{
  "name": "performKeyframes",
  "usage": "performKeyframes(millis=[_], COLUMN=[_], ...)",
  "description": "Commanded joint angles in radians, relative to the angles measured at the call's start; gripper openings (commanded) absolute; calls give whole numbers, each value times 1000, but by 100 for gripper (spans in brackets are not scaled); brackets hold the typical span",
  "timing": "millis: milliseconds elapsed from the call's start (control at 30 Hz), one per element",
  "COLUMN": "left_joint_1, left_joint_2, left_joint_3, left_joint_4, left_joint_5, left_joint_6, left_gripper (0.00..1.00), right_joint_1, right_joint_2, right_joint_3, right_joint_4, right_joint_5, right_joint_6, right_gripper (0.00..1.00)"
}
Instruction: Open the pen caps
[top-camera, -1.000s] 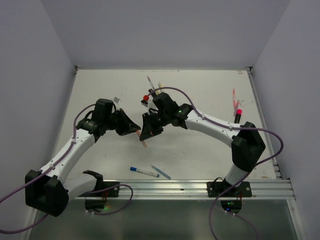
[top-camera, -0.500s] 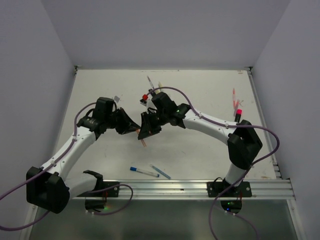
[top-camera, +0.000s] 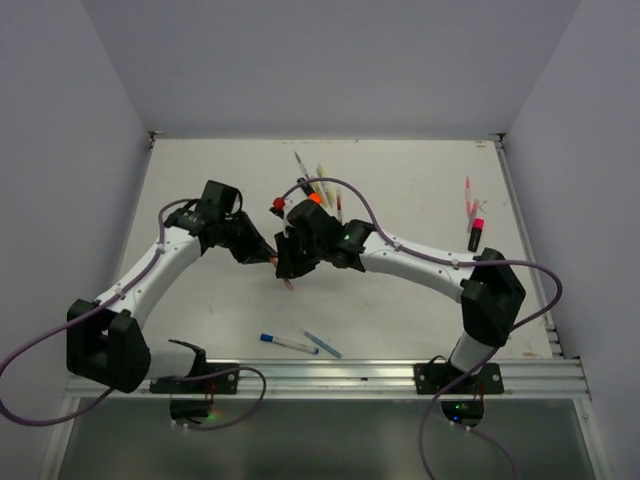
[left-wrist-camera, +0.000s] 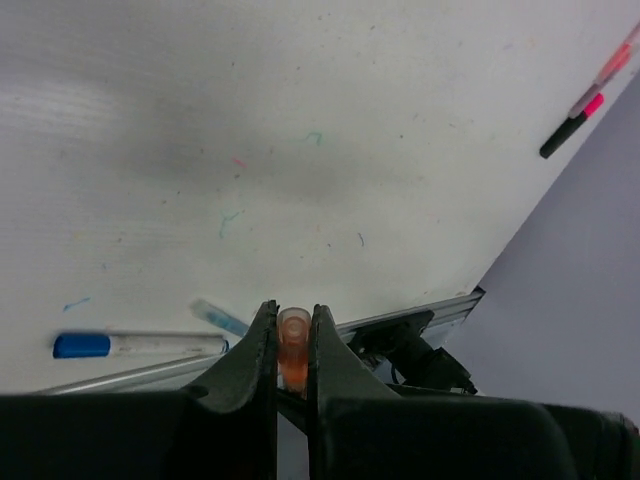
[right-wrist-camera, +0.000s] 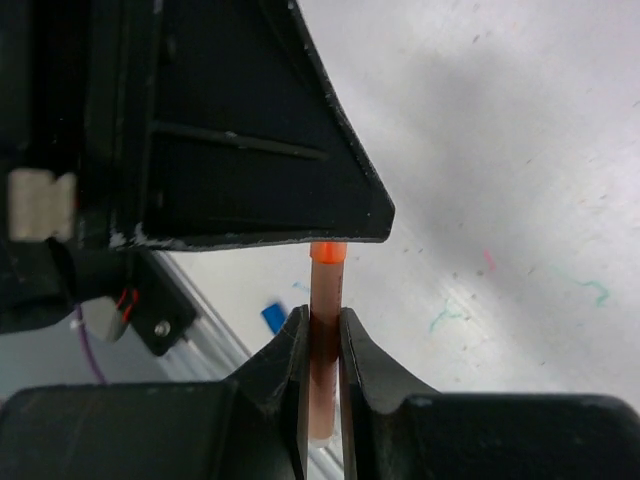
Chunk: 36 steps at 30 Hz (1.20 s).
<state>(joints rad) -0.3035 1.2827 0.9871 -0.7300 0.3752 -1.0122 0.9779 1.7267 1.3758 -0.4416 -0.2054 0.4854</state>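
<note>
Both arms meet in the middle of the tabletop (top-camera: 420, 300). They hold one orange pen (right-wrist-camera: 325, 300) between them, up off the tabletop.

The left end effector (left-wrist-camera: 293, 340) is squeezed tight on the orange pen cap (left-wrist-camera: 294, 352). The cap sits right between its two black fingers (left-wrist-camera: 250, 350). In the top view the left end effector (top-camera: 272, 258) points toward the right arm.

The right end effector (right-wrist-camera: 322, 345) is clamped on the long body of the orange pen. Its fingers (right-wrist-camera: 365, 360) press on both sides of the pen. The top of the pen goes up to the black finger of the other arm and touches it. I cannot tell if the cap has come off. In the top view the right end effector (top-camera: 288, 268) is just beside the left one, and the bottom end of the pen (top-camera: 289, 285) sticks out below it.

A pen with a blue cap (top-camera: 268, 338) lies flat on the tabletop near the front rail (top-camera: 400, 375). A thin light blue pen (top-camera: 322, 344) lies just beside it.

More pens (top-camera: 322, 180) lie in a bunch at the far side. A red cap (top-camera: 278, 203) shows near them.

Far to the right, a black marker (top-camera: 474, 240) with a pink cap (top-camera: 478, 222) lies near the edge. Two pale pink pens (top-camera: 467, 195) lie just behind it.
</note>
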Motion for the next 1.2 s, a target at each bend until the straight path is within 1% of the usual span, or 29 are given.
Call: performKeyframes(millis=[0, 33, 67, 100, 133, 167, 200, 233, 267, 300, 333, 367, 400, 433, 467, 533, 567, 600, 667, 800, 833, 867, 933, 967, 1033, 1167], left_joint_1=[53, 53, 55, 60, 63, 64, 64, 64, 66, 66, 66, 66, 67, 66, 49, 37, 17, 7, -29, -60, -68, -71, -83, -89, -97, -106], left_joint_2=[74, 79, 69, 22, -3, -26, -63, -81, -120, -129, -126, -112, -70, -47, -2, 52, 113, 145, 226, 348, 375, 436, 534, 567, 653, 748], left_joint_3=[209, 223, 202, 161, 72, 30, -2, -65, -88, -94, -75, -55, -32, 13, 30, 74, 88, 120, 148, 212, 232, 254, 345, 346, 416, 530], left_joint_4=[-63, -52, -13, 168, 261, 359, 492, 556, 640, 623, 589, 508, 451, 399, 314, 236, 181, 147, 84, 67, 48, 40, 11, 0, -35, -52], left_joint_5=[-194, -203, -193, -100, -50, -6, 57, 86, 106, 93, 85, 88, 79, 62, 26, -7, -15, -33, -99, -168, -192, -200, -228, -234, -254, -271], left_joint_6=[20, 40, 41, 41, 14, 1, -26, -34, -34, -13, 10, 38, 99, 121, 142, 194, 214, 246, 277, 336, 343, 360, 386, 394, 403, 428], left_gripper=[0, 0, 0, 0, 0, 0, 0, 0, 0, 0, 0, 0, 0, 0, 0, 0, 0, 0, 0, 0, 0, 0, 0, 0, 0, 0], right_joint_1=[45, 45, 45, 35, 27, 13, -23, -48, -109, -139, -169, -229, -261, -293, -350, -386, -396, -398, -404, -430, -441, -447, -472, -479, -498, -510], right_joint_2=[-59, -65, -75, -87, -104, -108, -113, -122, -134, -147, -166, -174, -182, -193, -193, -182, -149, -126, -61, 25, 45, 88, 147, 148, 198, 269], right_joint_3=[-84, -113, -127, -161, -178, -190, -208, -230, -254, -286, -287, -282, -271, -270, -267, -250, -232, -184, -147, -54, -37, 1, 52, 64, 95, 173], right_joint_4=[-203, -200, -186, -107, -59, -11, 57, 108, 157, 190, 169, 134, 66, 41, 0, -31, -93, -117, -141, -167, -170, -192, -215, -218, -232, -243], right_joint_5=[202, 189, 149, 83, -83, -151, -220, -323, -345, -345, -336, -295, -279, -258, -212, -165, -78, -53, 1, 136, 152, 167, 185, 189, 202, 254], right_joint_6=[-87, -85, -82, -85, -61, -39, 8, 46, 85, 110, 99, 79, 65, 49, 47, 22, 10, -23, -47, -64, -68, -70, -59, -59, -59, -87], right_gripper=[0, 0, 0, 0, 0, 0, 0, 0, 0, 0, 0, 0, 0, 0, 0, 0, 0, 0, 0, 0, 0, 0, 0, 0, 0, 0])
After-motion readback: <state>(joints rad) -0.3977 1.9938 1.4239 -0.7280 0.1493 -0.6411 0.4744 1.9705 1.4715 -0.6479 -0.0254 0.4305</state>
